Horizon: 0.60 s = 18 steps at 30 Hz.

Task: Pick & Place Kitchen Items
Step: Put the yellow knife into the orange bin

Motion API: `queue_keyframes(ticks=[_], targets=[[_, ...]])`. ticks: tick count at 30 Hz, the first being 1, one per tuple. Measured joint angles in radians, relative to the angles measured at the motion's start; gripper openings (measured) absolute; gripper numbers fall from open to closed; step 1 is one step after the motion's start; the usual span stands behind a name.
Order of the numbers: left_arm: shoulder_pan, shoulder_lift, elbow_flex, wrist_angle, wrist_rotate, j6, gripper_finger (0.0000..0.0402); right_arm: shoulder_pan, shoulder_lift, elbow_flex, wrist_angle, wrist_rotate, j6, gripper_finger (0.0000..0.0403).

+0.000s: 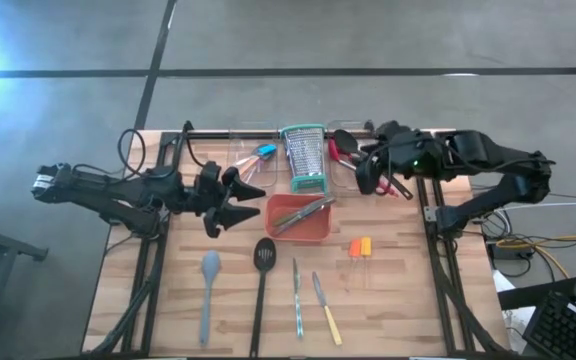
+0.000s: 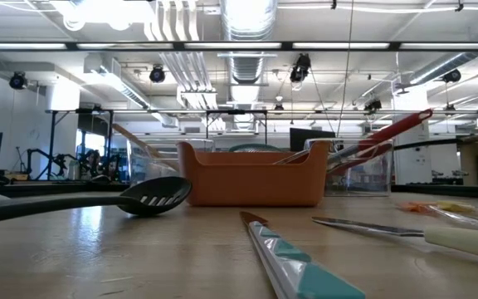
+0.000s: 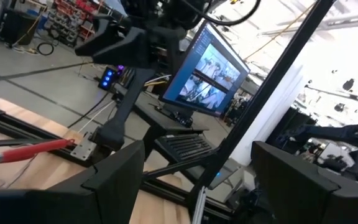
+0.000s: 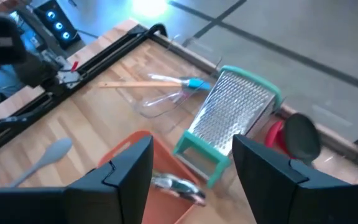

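The kitchen items lie spread over the wooden table. A grey spatula (image 1: 208, 285), a black slotted turner (image 1: 263, 270), two small knives (image 1: 296, 295) (image 1: 325, 308) and orange and yellow brushes lie flat on the near half. Some utensils lie in the orange tray (image 1: 301, 218). A blue-handled tool (image 4: 191, 83) lies in the left clear bin. A red spoon (image 4: 273, 134) and a black spoon (image 4: 303, 137) stand in the right clear bin. My left gripper (image 1: 240, 200) is open and empty, above the table left of the tray. My right gripper (image 1: 368, 175) is open and empty, by the right bin.
The steel grater with teal rims (image 1: 303, 158) lies between the two clear bins (image 1: 251, 160) (image 1: 353, 150) at the far side. Black frame rails (image 1: 158, 250) (image 1: 438, 260) run along the table's left and right edges. Bare wood shows at the near right (image 1: 408, 310).
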Motion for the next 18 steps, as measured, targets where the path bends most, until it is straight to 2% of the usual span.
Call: queue_keyframes(ticks=[10, 18], targets=[[0.001, 0.000, 0.000, -0.012, -0.001, 0.067, 0.0300, 0.111, 0.085, 0.000, -0.036, -0.004, 0.126, 0.0203], [0.001, -0.021, 0.000, -0.020, -0.009, 0.104, 0.0300, 0.222, 0.142, -0.005, -0.186, 0.019, 0.418, 0.0203]])
